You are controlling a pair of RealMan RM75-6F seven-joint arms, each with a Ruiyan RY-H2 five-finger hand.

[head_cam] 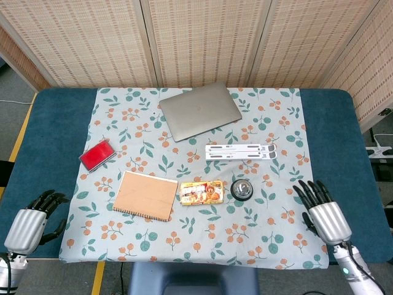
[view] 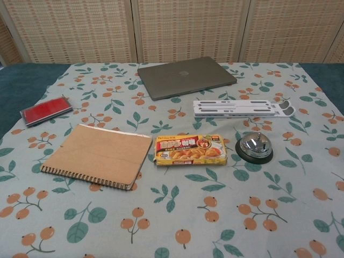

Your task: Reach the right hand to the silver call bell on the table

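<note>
Both views are bright and evenly lit from above, with only thin, soft shadows under the laptop point(head_cam: 200, 110) and notebook point(view: 98, 155). The call bell point(view: 254, 145) dome carries small bright highlights. Focus is sharp throughout; the head view bends slightly toward its edges.

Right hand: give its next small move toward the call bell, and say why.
Probably carry the right hand forward and toward the robot's left, to the silver call bell. The hand is open near the cloth's edge, well apart from the bell, with only bare cloth between.
</note>
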